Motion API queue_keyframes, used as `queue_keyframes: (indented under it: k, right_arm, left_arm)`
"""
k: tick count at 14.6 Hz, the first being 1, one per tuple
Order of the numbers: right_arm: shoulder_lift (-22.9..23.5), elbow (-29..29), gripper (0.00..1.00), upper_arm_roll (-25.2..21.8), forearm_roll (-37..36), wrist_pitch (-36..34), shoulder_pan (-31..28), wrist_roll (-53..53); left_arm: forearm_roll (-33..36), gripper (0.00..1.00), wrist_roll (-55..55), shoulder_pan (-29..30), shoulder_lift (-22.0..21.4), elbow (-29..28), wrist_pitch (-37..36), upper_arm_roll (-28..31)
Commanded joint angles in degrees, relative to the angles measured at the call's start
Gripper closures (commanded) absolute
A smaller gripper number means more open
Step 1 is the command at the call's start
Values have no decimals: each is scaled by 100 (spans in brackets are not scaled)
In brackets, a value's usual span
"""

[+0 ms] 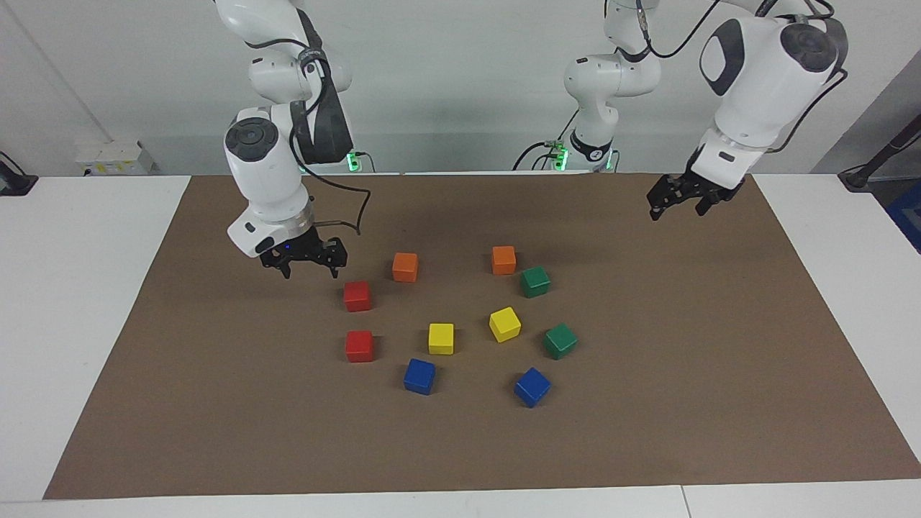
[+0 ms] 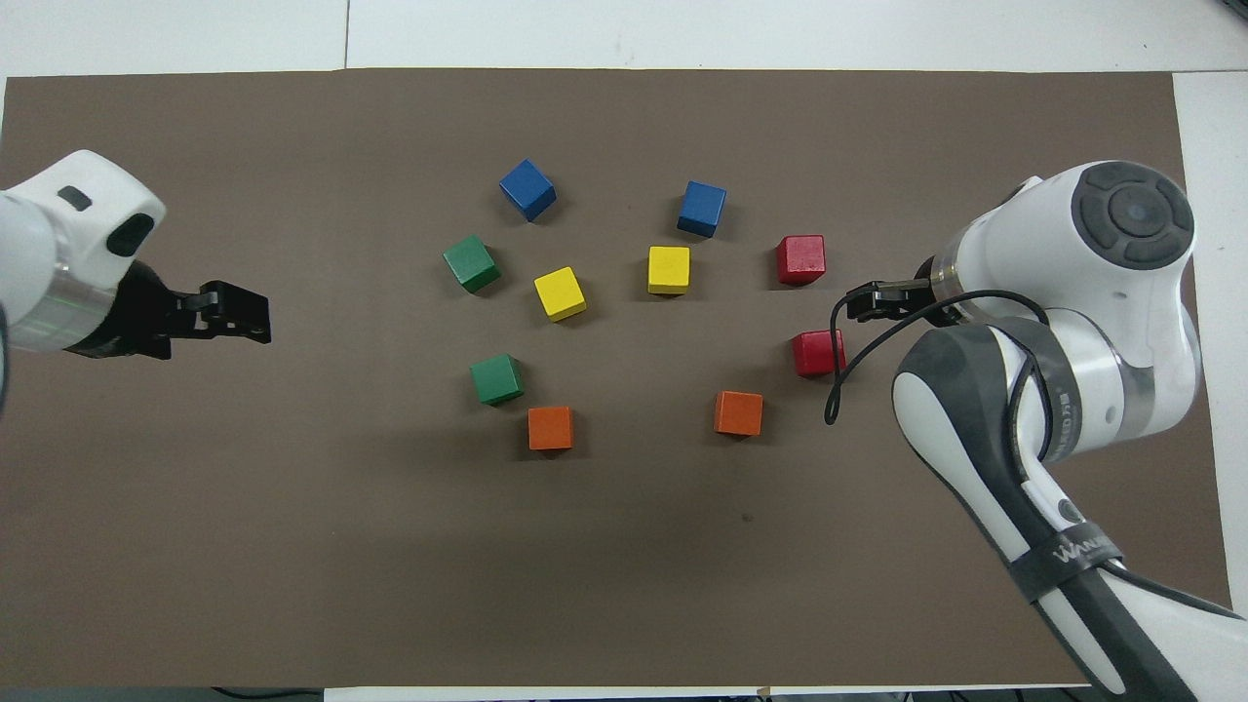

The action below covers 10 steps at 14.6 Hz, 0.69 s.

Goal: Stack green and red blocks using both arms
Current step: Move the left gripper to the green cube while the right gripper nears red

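Two red blocks sit on the brown mat toward the right arm's end: one (image 1: 357, 296) (image 2: 817, 352) nearer to the robots, one (image 1: 359, 346) (image 2: 800, 259) farther. Two green blocks sit toward the left arm's end: one (image 1: 535, 281) (image 2: 497, 379) nearer, one (image 1: 560, 340) (image 2: 472, 263) farther. All four lie apart, unstacked. My right gripper (image 1: 310, 270) (image 2: 871, 300) is open and empty, hovering over the mat just beside the nearer red block. My left gripper (image 1: 677, 210) (image 2: 244, 317) is open and empty, raised over bare mat near the left arm's end.
Two orange cubes (image 1: 405, 267) (image 1: 504, 260) lie nearest to the robots. Two yellow cubes (image 1: 441, 338) (image 1: 505, 324) sit in the middle of the group. Two blue cubes (image 1: 419, 376) (image 1: 532, 387) lie farthest. The brown mat (image 1: 683, 403) covers the white table.
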Motion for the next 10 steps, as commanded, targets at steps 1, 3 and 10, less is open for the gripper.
queue_keyframes:
  k: [1,3,10]
  right_arm:
    - [88,-69,0,-8,56,377,129,276]
    - [185,-43,0,-8,48,535,209,294]
    - [317,-324,0,-8,48,633,472,92]
  left_arm:
    - [-66,0,-648,-462,223,-92,513,51]
    - [-66,0,-753,-725,478,-197,759,60]
    - [-57,0,-1843,-1394,882,-671,1621,51]
